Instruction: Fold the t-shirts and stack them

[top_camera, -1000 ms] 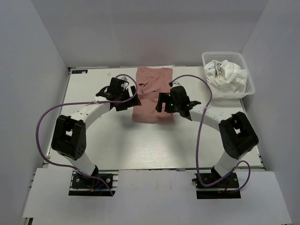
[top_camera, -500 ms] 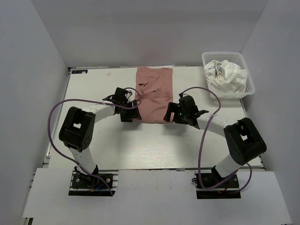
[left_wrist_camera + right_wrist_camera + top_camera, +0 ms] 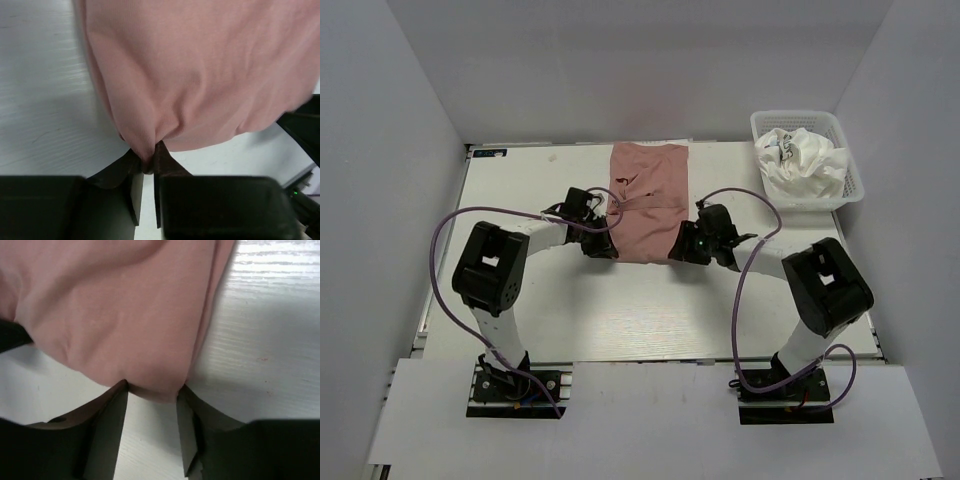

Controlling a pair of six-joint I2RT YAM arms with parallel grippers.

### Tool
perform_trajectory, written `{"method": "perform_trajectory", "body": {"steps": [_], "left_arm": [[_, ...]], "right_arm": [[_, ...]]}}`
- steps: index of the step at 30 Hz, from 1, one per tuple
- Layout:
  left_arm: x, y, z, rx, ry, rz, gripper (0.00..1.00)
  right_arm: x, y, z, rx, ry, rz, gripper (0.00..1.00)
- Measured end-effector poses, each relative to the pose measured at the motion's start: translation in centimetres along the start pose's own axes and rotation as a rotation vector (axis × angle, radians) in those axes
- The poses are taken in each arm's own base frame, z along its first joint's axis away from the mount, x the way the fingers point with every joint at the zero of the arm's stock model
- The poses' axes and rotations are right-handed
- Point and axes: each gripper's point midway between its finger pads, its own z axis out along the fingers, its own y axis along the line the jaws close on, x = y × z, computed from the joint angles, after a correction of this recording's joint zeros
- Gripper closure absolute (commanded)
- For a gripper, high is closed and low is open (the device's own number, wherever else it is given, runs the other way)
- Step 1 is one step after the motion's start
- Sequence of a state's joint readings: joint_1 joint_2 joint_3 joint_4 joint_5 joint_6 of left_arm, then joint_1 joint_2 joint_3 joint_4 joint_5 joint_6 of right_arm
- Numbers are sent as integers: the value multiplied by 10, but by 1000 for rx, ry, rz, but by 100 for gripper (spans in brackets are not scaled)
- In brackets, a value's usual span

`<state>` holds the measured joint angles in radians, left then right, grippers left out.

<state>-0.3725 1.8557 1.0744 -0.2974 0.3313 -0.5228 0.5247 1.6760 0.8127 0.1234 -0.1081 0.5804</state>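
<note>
A dusty pink t-shirt [image 3: 648, 195], folded into a long strip, lies flat at the table's middle back. My left gripper [image 3: 603, 243] is low at the strip's near left corner. In the left wrist view it [image 3: 148, 159] is shut, pinching a small pucker of the pink t-shirt [image 3: 200, 75]. At the near right corner sits my right gripper [image 3: 683, 245]. In the right wrist view it [image 3: 151, 386] stands partly open, its fingertips [image 3: 121, 385] touching the hem of the pink t-shirt [image 3: 125, 305], a stretch of edge between them, not pinched. White t-shirts [image 3: 800, 165] with dark print lie crumpled in the basket.
The white mesh basket [image 3: 855, 190] stands at the back right corner of the table [image 3: 620, 310]. Purple cables loop up from both arms. Grey walls close in on the left, back and right.
Both arms dropped from above the shirt's middle to its near edge. The left jaws closed onto the cloth; the right jaws narrowed around the hem.
</note>
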Motion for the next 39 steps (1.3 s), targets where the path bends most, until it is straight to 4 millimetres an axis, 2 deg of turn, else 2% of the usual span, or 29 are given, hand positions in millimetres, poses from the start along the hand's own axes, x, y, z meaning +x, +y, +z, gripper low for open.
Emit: {"method": "perform_trajectory", "body": {"steps": [1, 2, 4, 8, 12, 14, 16, 18, 22, 25, 27, 30, 35, 39], "left_arm": [[0, -1, 1, 9, 4, 1, 87], [1, -2, 2, 19, 8, 1, 100], [1, -4, 3, 31, 13, 1, 100], [4, -5, 1, 42, 14, 4, 100], [23, -1, -13, 9, 33, 10, 100], [37, -3, -27, 9, 39, 19, 100], [50, -10, -50, 19, 35, 28, 100], [50, -23, -76, 47, -6, 46, 100], [38, -53, -128, 131, -142, 88, 100], [36, -65, -149, 162, -184, 101, 100], [30, -71, -156, 166, -200, 104, 100], [15, -75, -163, 136, -232, 95, 100], [-28, -92, -168, 105, -305, 92, 100], [-60, -100, -161, 86, -337, 88, 100]], "right_arm": [[0, -1, 2, 3, 5, 2, 74], [1, -2, 4, 7, 10, 3, 84], [7, -4, 5, 14, 29, 22, 100], [8, -4, 2, 18, 34, 22, 100], [16, -1, -20, 18, 58, -1, 100], [17, 6, -39, 3, 58, -27, 100], [17, 20, -62, -30, 47, -63, 100], [15, 35, -88, -76, 23, -97, 100], [15, 57, -128, -155, -14, -140, 100], [19, 62, -140, -172, -7, -153, 100], [17, 63, -143, -165, 1, -155, 100], [1, 70, -148, -154, -30, -154, 100], [-44, 77, -150, -87, -136, -126, 100], [-64, 69, -140, -18, -160, -95, 100]]}}
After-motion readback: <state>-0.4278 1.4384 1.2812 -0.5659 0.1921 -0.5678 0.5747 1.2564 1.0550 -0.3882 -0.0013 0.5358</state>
